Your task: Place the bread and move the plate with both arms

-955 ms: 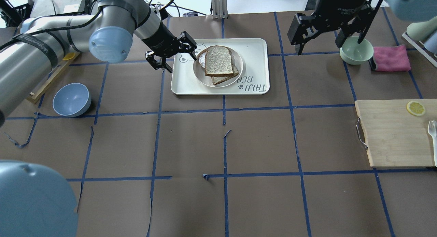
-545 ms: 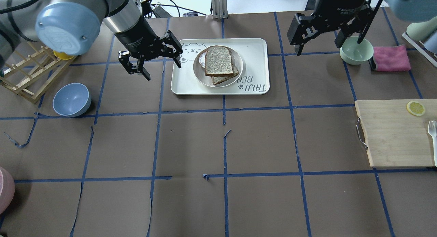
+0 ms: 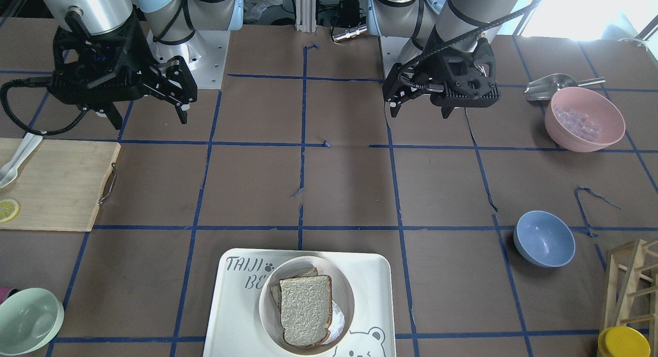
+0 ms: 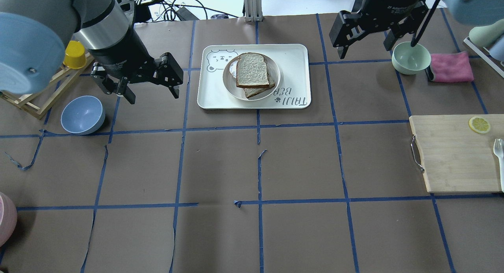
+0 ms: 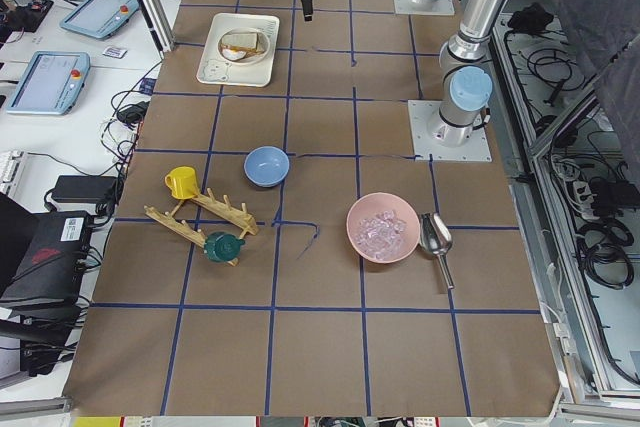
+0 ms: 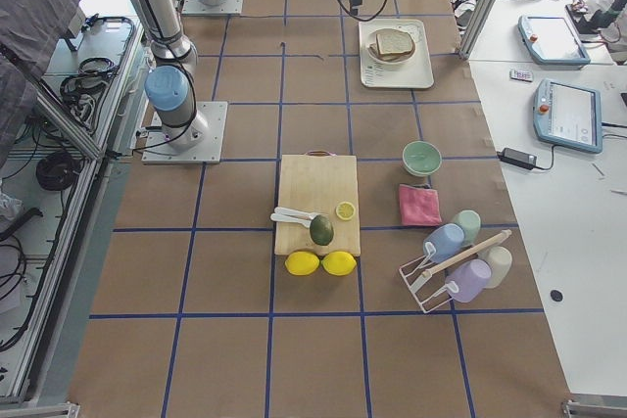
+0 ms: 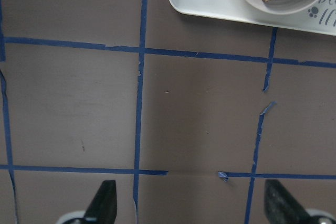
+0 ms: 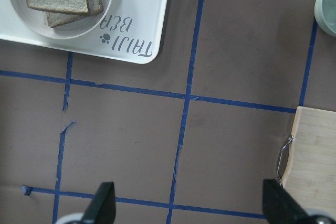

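Hovering open-jawed and empty with the left gripper and right gripper, each well apart from the plate between them, bread on top. Likely next: meet opposite rims, close together, lift level, avoid sliding the bread.

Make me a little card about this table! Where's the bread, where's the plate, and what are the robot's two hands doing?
bread: top slice, lying over another slice in the plate
plate: on the bear tray
left gripper: open, empty, away from the tray
right gripper: open, empty, away from the tray
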`<action>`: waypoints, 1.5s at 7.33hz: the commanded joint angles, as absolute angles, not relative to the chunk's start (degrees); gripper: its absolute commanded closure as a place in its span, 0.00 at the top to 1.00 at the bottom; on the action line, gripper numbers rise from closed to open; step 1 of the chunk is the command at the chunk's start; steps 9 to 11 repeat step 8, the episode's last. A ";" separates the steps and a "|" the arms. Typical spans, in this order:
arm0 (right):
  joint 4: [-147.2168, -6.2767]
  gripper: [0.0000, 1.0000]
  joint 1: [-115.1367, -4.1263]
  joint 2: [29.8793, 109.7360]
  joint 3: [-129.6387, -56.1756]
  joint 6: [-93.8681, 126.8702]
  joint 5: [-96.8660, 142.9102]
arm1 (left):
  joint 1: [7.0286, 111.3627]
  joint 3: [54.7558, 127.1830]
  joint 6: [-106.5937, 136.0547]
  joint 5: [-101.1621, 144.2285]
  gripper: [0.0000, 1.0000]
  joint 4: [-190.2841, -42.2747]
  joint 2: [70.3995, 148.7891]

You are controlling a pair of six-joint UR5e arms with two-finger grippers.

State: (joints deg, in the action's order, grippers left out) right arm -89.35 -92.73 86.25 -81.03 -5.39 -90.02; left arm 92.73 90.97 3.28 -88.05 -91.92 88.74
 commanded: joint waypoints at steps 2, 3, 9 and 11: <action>-89.82 1.00 -92.73 86.40 -81.04 -2.20 -89.38 | 91.67 91.84 -1.67 -90.00 1.00 -85.71 87.54; -89.82 1.00 -92.72 86.40 -81.04 -2.20 -89.38 | 91.76 91.85 -1.41 -89.91 1.00 -85.35 87.63; -90.00 1.00 -92.64 86.22 -81.04 -2.29 -89.30 | 91.76 92.11 -1.32 -89.91 1.00 -85.43 87.63; -90.00 1.00 -92.64 86.22 -81.04 -2.29 -89.30 | 91.76 92.11 -1.32 -89.91 1.00 -85.43 87.63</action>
